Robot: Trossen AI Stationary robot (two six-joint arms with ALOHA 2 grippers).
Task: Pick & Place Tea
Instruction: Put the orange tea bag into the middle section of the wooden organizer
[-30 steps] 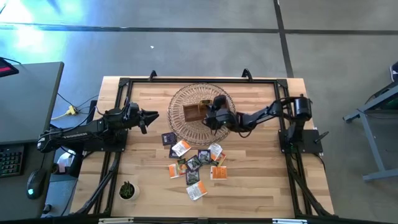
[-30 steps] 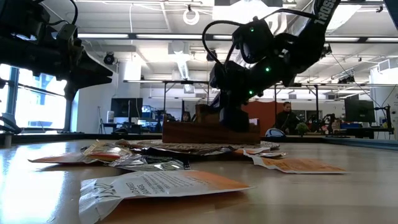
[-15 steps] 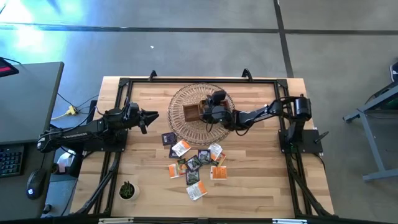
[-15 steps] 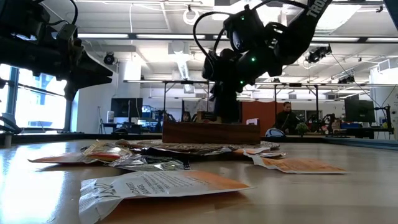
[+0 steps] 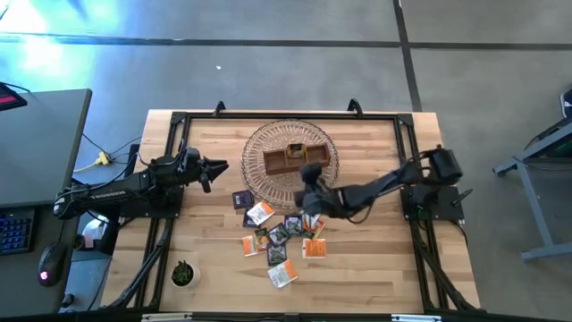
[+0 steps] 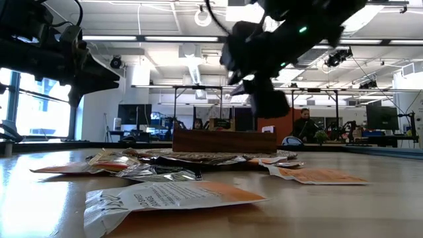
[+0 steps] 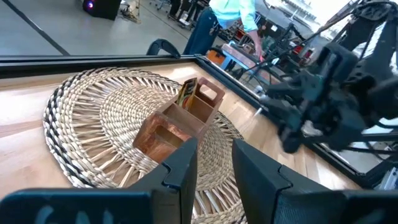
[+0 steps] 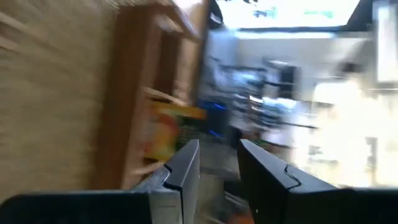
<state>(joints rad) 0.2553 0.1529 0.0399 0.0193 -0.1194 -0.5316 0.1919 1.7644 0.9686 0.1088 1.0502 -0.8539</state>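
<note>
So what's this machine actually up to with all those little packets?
It is sorting tea sachets from a loose pile on the table into a wooden box that sits on a round wicker basket. One orange sachet already stands in the box. The right gripper hangs between the basket and the pile, its fingers apart with nothing between them. The left gripper waits beside the basket, also holding nothing.

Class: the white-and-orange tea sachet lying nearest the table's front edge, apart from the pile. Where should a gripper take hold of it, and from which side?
The sachet lies flat on the table, so come straight down from above and pinch one free edge. Its front, plant-facing side looks clear; the pile crowds the far side.
</note>
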